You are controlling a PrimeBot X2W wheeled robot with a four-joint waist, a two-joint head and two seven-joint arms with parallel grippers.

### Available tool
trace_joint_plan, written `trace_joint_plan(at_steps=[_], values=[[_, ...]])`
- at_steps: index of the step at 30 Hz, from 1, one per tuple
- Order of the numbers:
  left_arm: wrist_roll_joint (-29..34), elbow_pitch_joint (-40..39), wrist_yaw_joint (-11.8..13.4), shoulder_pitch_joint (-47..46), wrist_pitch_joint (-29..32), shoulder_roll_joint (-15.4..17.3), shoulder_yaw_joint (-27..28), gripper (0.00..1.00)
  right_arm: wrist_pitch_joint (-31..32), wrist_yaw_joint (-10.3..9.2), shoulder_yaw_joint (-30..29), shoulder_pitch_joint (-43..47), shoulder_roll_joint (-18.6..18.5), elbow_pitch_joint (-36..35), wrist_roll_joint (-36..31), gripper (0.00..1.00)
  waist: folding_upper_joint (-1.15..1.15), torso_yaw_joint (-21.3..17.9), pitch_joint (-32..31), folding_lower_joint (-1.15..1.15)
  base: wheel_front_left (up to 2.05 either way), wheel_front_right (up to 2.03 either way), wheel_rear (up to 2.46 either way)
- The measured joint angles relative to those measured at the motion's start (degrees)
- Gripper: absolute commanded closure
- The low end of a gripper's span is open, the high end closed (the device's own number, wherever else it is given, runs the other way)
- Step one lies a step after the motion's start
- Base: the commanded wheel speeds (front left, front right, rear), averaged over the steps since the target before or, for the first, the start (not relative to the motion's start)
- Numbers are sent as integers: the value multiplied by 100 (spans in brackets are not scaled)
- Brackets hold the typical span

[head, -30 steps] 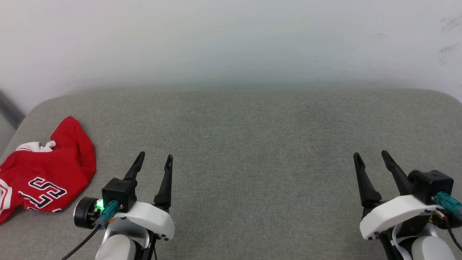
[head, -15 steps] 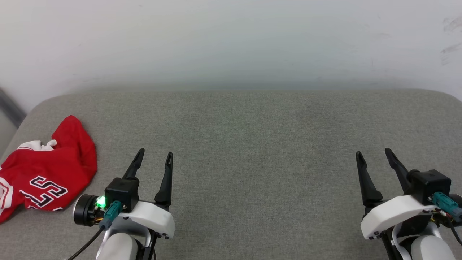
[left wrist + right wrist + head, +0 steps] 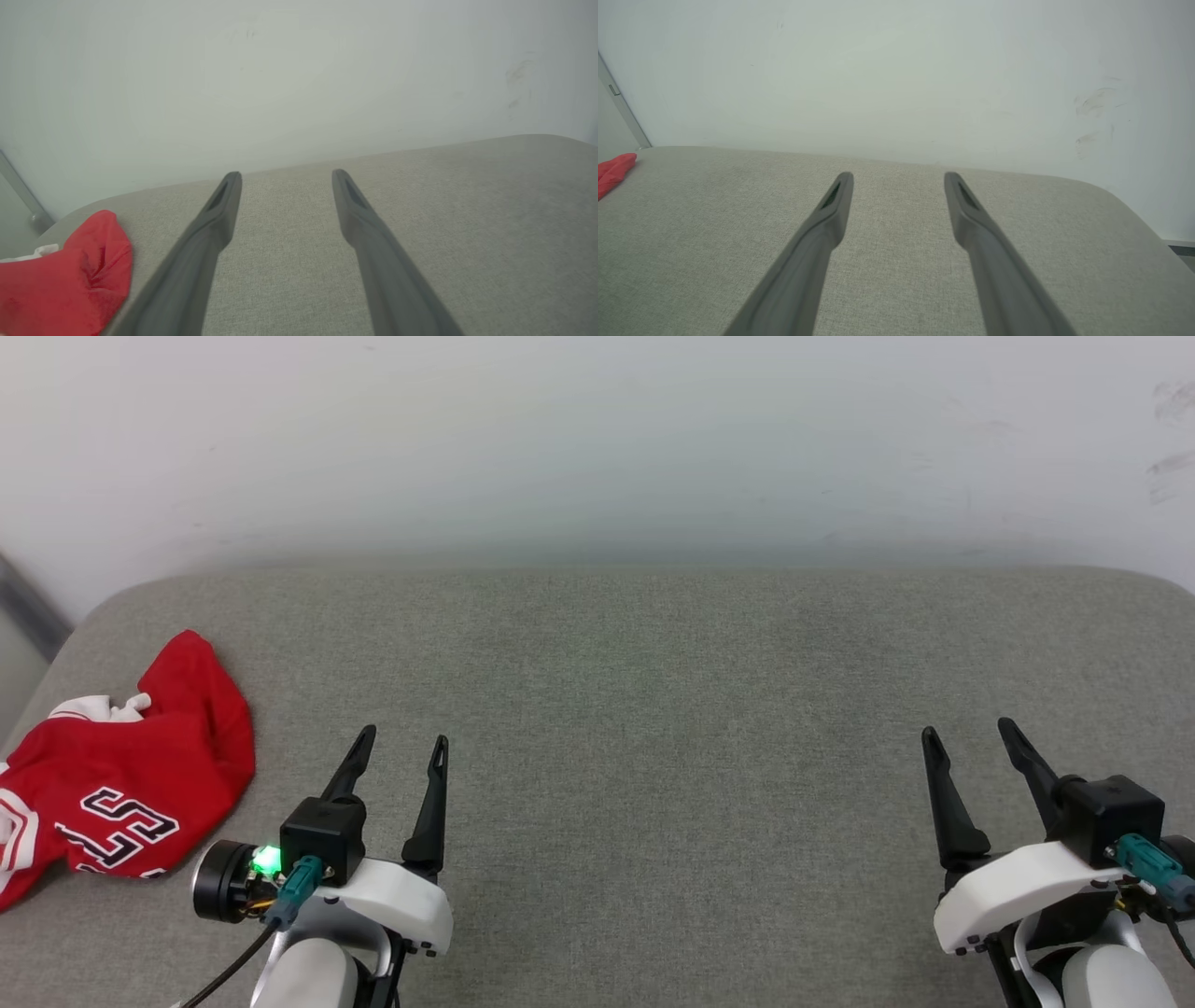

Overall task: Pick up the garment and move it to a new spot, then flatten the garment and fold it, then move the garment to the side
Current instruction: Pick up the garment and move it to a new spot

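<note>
Head view: one crumpled red garment (image 3: 131, 775) lies far left on a grey cushion (image 3: 653, 691), near the left gripper (image 3: 403, 737); two grippers, this and the right gripper (image 3: 966, 729), gape empty. Left wrist view: the cloth looks soft, light and limp, best pinched at a raised fold. Right wrist view: its red edge sits far left.

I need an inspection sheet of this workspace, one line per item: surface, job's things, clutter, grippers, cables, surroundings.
Surface: grey fabric pad, rounded corners, flat.
Job's things: red garment, crumpled at the pad's left edge, not held.
Clutter: nothing seen.
Grippers: left gripper open, near the garment but apart; right gripper open, holding nothing.
Cables: black cable off the left wrist; teal plug on the right wrist.
Surroundings: pale wall behind, scuff marks at its right.
</note>
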Motion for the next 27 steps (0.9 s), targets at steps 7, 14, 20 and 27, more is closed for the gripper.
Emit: trace_joint_plan(at_steps=[7, 14, 20, 27], values=[[-69, 97, 0, -29, 0, -9, 21, 0, -30, 0, -18, -1, 7, 23, 42, 0, 0, -5, 13, 0, 0, 0, 0], [-155, 197, 40, -107, 0, -48, 77, 0, -34, 0, 14, -3, 9, -22, 47, 0, 0, 150, 54, 0, 0, 0, 0], [-275, 289, 66, -295, 0, -74, 164, 0, -26, 0, 115, 1, 14, -85, 59, 0, 0, 553, 92, 0, 0, 0, 0], [-356, 350, 131, -312, 0, -30, 318, 0, -30, 0, 327, -37, 19, -121, 145, 0, 0, 1167, 112, 0, 0, 0, 0]])
